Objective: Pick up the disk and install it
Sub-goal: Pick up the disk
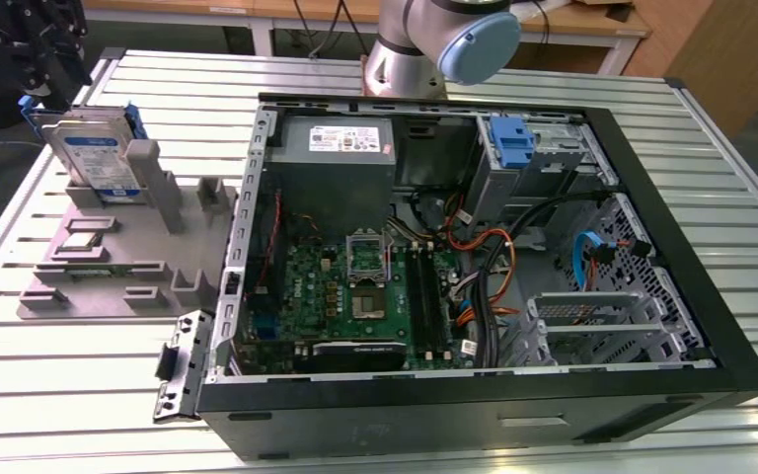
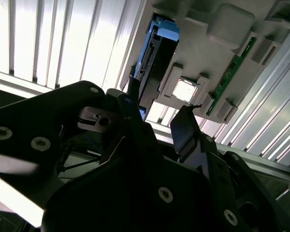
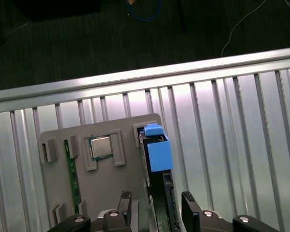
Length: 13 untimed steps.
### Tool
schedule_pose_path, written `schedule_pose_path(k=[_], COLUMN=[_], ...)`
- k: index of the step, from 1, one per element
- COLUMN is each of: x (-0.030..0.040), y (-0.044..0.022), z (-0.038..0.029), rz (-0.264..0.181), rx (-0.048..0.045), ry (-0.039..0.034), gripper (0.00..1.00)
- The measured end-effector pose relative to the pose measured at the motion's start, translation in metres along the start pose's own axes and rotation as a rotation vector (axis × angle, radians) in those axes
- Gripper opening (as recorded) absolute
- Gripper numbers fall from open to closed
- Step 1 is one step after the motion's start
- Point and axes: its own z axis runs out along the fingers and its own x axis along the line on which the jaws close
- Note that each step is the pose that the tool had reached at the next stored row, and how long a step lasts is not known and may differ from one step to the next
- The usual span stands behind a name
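The disk (image 1: 94, 158) is stood upright in the grey fixture (image 1: 90, 286), at ten o'clock from the open computer case (image 1: 485, 415) in the exterior view; the gripper (image 3: 156, 202) is part open, the disk's edge being straddled by its fingers (image 3: 189, 207).

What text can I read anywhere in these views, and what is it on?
Label on the disk: white and blue, print too small to read.
Sticker on the power supply: print too small to read.
Markings on the motherboard: too small to read.
No text can be quoted.
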Motion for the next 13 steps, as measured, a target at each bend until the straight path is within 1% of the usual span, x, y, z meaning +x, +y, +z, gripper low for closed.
schedule_pose_path(k=[3, 8, 13], x=[0.0001, 0.0001, -0.0009], y=[-0.0001, -0.0001, 0.0000], z=[0.0036, 0.0042, 0.0069], rz=[0.000, 0.000, 0.000], rx=[0.0002, 0.0001, -0.0002], ry=[-0.0001, 0.0000, -0.0023], gripper=[0.53, 0.53, 0.53])
